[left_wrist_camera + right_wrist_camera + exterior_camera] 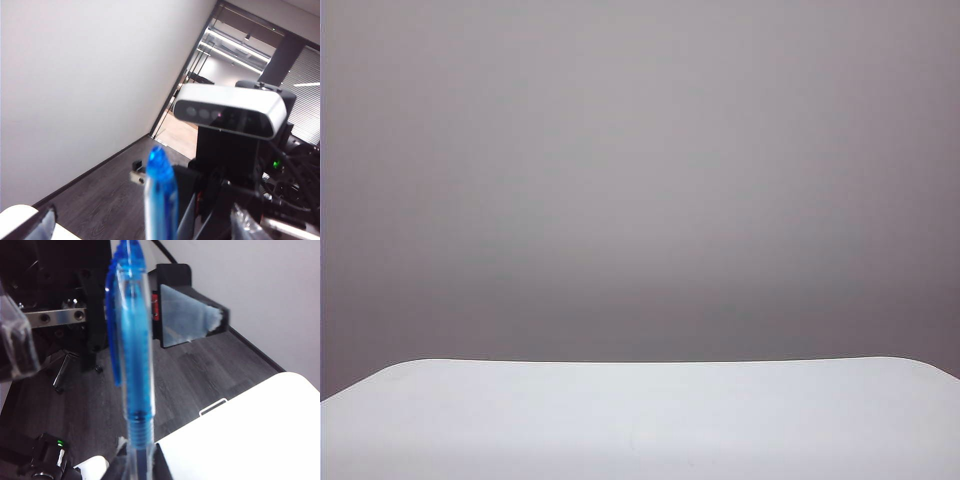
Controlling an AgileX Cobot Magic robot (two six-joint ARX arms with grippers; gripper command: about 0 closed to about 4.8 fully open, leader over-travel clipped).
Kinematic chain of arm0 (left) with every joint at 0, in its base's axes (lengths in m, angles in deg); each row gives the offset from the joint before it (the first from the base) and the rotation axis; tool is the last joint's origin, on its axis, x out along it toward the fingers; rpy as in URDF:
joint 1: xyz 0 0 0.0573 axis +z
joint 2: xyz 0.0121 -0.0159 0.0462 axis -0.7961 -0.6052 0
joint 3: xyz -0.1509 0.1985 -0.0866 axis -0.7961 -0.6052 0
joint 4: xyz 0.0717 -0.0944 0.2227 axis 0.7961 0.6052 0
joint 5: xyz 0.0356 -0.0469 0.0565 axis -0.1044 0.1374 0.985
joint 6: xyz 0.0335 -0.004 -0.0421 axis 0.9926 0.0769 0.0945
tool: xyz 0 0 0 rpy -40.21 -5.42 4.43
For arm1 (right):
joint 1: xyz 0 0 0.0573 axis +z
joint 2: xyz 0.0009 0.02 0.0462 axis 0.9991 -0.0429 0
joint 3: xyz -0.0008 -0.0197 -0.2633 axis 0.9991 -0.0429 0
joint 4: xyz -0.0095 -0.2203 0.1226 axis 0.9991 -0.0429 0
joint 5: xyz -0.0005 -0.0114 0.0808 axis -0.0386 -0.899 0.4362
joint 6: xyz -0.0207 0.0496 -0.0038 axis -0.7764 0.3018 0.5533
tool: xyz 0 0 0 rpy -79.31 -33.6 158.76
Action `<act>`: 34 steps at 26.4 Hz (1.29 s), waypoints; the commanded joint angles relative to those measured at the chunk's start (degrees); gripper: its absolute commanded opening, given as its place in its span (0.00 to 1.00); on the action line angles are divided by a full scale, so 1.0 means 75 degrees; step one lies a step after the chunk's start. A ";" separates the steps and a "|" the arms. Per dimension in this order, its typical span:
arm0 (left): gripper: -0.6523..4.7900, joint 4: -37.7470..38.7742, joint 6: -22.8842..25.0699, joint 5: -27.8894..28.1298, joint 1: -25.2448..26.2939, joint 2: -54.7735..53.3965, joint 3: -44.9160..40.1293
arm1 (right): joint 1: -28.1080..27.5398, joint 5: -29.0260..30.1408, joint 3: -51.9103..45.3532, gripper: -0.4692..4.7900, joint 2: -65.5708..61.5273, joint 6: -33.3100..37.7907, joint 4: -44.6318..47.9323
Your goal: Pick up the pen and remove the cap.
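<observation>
Right gripper [136,467] jaws clamped on the upright pen [134,355] — left gripper [145,225] jaws wide, empty, flanking its blue end.

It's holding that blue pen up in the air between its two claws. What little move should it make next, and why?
Probably close the left gripper on the blue cap. The right gripper is shut on the lower barrel of the pen, holding it upright. The cap looks still on, and the left gripper's fingers stand wide apart on either side of it, touching nothing.
</observation>
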 commanded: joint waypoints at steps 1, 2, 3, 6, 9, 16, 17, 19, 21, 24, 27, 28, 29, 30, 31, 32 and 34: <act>0.97 -0.0102 -0.0020 -0.0038 0.0003 0.0012 0.0023 | 0.0146 -0.0015 0.0041 0.08 -0.0119 0.0009 0.0391; 0.96 -0.0076 -0.0017 -0.0029 0.0003 0.0009 0.0023 | 0.0160 -0.0009 0.0041 0.08 -0.0154 0.0009 0.0420; 0.94 -0.0064 0.0023 -0.0029 0.0003 -0.0009 0.0023 | 0.0160 0.0026 0.0041 0.08 -0.0184 0.0015 0.0507; 0.76 0.0122 0.0289 -0.0029 0.0003 -0.0067 0.0023 | 0.0160 0.0003 0.0041 0.08 -0.0221 0.0017 0.0568; 0.65 0.0501 0.0592 0.0093 0.0003 -0.0102 0.0023 | 0.0160 0.0020 0.0044 0.08 -0.0221 0.0073 0.0580; 0.61 0.0449 0.0603 0.0143 0.0003 -0.0303 0.0023 | 0.0160 0.0020 0.0041 0.08 -0.0256 0.0093 0.0676; 0.61 0.0396 0.0603 0.0143 0.0003 -0.0303 0.0023 | 0.0160 0.0020 0.0041 0.08 -0.0265 0.0093 0.0676; 0.61 0.0259 0.0595 0.0146 0.0003 -0.0303 0.0023 | 0.0157 0.0020 0.0041 0.08 -0.0265 0.0093 0.0676; 0.56 -0.0003 0.0583 0.0146 0.0003 -0.0303 0.0023 | 0.0154 0.0015 0.0041 0.08 -0.0280 0.0090 0.0676; 0.35 -0.0201 0.0580 0.0137 0.0003 -0.0303 0.0023 | 0.0154 0.0015 0.0041 0.08 -0.0399 0.0090 0.0676; 0.33 -0.0189 0.0580 0.0105 0.0003 -0.0303 0.0023 | 0.0154 0.0017 0.0041 0.08 -0.0554 0.0090 0.0699; 0.32 -0.0181 0.0583 0.0079 0.0003 -0.0303 0.0023 | 0.0154 0.0015 0.0041 0.08 -0.0589 0.0090 0.0740; 0.26 -0.0184 0.0586 0.0012 0.0003 -0.0303 0.0023 | 0.0154 0.0012 0.0041 0.08 -0.0597 0.0090 0.0764; 0.19 -0.0184 0.0589 -0.0038 0.0003 -0.0303 0.0023 | 0.0154 0.0015 0.0041 0.08 -0.0600 0.0090 0.0764; 0.13 -0.0181 0.0586 -0.0050 0.0003 -0.0303 0.0023 | 0.0154 0.0012 0.0041 0.08 -0.0600 0.0090 0.0764; 0.11 -0.0181 0.0586 -0.0067 0.0003 -0.0303 0.0023 | 0.0149 0.0012 0.0041 0.08 -0.0600 0.0090 0.0764; 0.11 -0.0181 0.0589 -0.0061 0.0003 -0.0303 0.0023 | 0.0134 0.0006 0.0041 0.08 -0.0600 0.0090 0.0766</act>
